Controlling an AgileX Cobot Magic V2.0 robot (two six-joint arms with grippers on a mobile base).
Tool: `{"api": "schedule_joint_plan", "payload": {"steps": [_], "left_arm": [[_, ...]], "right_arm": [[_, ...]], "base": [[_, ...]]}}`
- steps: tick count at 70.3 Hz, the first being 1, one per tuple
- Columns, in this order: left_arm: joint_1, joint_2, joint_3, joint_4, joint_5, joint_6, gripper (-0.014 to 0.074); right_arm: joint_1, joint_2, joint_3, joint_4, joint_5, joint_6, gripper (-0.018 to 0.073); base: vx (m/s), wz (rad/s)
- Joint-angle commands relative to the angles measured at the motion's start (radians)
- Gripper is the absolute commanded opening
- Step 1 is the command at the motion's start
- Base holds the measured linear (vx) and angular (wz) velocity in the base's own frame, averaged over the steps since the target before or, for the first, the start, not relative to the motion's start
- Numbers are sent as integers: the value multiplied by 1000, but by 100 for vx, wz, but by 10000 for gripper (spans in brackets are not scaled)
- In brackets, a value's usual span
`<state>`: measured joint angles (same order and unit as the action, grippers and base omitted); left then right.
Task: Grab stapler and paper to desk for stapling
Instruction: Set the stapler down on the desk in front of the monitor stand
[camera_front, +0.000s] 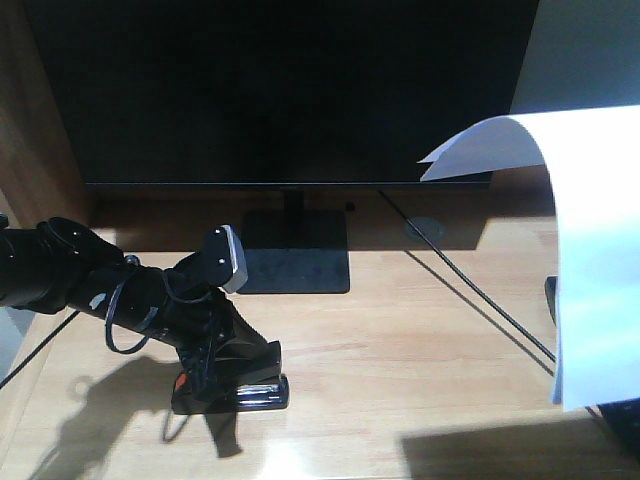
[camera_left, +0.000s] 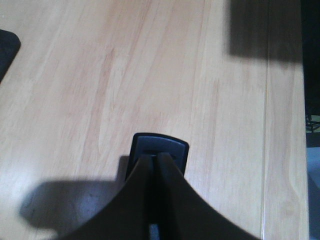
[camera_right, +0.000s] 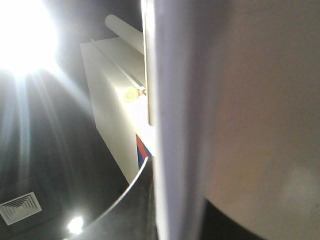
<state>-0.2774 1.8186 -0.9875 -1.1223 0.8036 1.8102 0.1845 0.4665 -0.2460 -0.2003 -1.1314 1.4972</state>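
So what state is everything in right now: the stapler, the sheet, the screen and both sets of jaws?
stapler: sitting on the desk, gripped.
paper: held upright in the air, top curled over.
monitor: screen dark.
left jaws: shut on the stapler.
right jaws: shut on the paper.
ceiling light: on.

No legible text or numbers, paper (camera_front: 595, 250) blank, nothing readable on stapler (camera_front: 262, 392) or monitor (camera_front: 290, 90)

Pale wood desk (camera_front: 420, 340), stapler (camera_front: 262, 388), monitor stand (camera_front: 296, 268)
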Motion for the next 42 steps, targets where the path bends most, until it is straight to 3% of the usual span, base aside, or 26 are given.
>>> {"api": "schedule_joint_plan", "payload": {"steps": [1, 42], "left_arm": [[-5, -43, -24, -45, 16, -10, -6], [-5, -44, -24, -47, 19, -10, -6]], "right_arm": [[-5, 6, -29, 2, -41, -7, -6], [-5, 6, -29, 2, -41, -7, -6]], "base": [[0, 0], [0, 0]]}}
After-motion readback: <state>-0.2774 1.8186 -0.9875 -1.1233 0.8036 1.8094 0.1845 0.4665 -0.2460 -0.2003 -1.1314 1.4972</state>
